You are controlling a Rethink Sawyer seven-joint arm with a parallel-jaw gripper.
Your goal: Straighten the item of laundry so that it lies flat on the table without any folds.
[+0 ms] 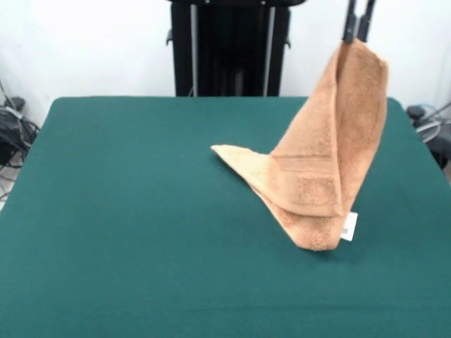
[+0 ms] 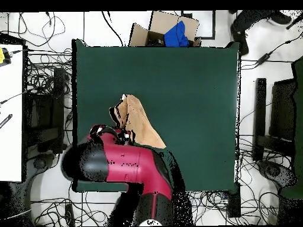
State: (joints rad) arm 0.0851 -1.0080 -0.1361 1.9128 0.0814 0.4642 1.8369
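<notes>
Front view shows the gripper (image 1: 358,34) pinching the towel's (image 1: 317,169) raised corner; overhead, the arm (image 2: 127,165) hides that grip.

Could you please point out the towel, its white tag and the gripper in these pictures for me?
towel (image 1: 331,134): front view, on the lifted, hanging cloth.
white tag (image 1: 349,227): front view, on the tag at the towel's lower corner.
gripper (image 1: 358,32): front view, between the fingertips pinching the towel's top.

The peach-orange terry towel (image 1: 320,151) hangs lifted by one corner, folded lengthwise on itself, its lower end resting on the dark green desk (image 1: 127,232) right of centre. A flat woven band crosses it low down, and a small white tag (image 1: 349,227) sticks out at the bottom.
</notes>
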